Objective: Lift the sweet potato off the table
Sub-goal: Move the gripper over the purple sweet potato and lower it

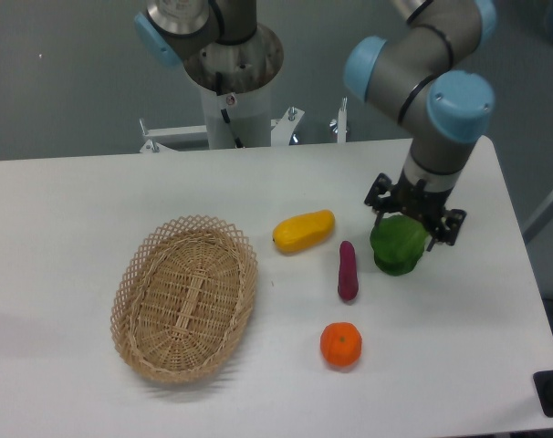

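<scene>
The sweet potato [347,271] is a slim dark purple tuber lying lengthwise on the white table [67,201], right of centre. My gripper [414,219] hangs up and to the right of it, over the green leafy vegetable [397,246], apart from the sweet potato. Its two dark fingers stand spread, with nothing held between them.
A yellow oblong fruit [304,231] lies just upper left of the sweet potato. An orange [340,345] sits below it. A woven oval basket [185,297] stands on the left. The arm's base column [233,100] rises at the back edge.
</scene>
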Action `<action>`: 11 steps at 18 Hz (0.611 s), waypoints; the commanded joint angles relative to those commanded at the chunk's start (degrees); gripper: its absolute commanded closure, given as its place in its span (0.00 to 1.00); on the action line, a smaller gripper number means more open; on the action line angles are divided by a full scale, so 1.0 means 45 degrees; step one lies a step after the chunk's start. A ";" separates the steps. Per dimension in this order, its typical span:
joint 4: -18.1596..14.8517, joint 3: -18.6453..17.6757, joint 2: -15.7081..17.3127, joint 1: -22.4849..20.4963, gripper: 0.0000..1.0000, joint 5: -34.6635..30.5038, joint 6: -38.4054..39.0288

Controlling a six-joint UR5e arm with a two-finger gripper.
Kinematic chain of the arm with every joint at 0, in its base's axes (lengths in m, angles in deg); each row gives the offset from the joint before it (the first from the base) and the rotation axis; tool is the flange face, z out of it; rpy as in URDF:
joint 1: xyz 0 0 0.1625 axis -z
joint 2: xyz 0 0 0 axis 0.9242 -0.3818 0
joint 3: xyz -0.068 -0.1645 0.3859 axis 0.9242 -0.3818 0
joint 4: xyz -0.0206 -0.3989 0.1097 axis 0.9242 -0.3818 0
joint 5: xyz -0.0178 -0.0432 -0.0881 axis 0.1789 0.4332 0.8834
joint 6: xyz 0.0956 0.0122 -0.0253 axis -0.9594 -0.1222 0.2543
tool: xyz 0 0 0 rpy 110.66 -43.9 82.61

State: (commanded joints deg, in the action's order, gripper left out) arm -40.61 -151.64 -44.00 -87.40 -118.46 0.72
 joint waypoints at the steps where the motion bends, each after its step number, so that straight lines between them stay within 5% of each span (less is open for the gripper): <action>1: 0.0235 -0.0118 -0.0175 0.0252 0.00 -0.0020 0.0488; 8: 0.0607 -0.0255 -0.0566 0.1055 0.00 -0.0098 0.2484; 11: 0.1775 -0.0898 -0.0722 0.1172 0.00 -0.0215 0.2621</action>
State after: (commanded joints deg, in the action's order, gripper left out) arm -32.62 -155.69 -47.25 -82.13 -119.43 12.52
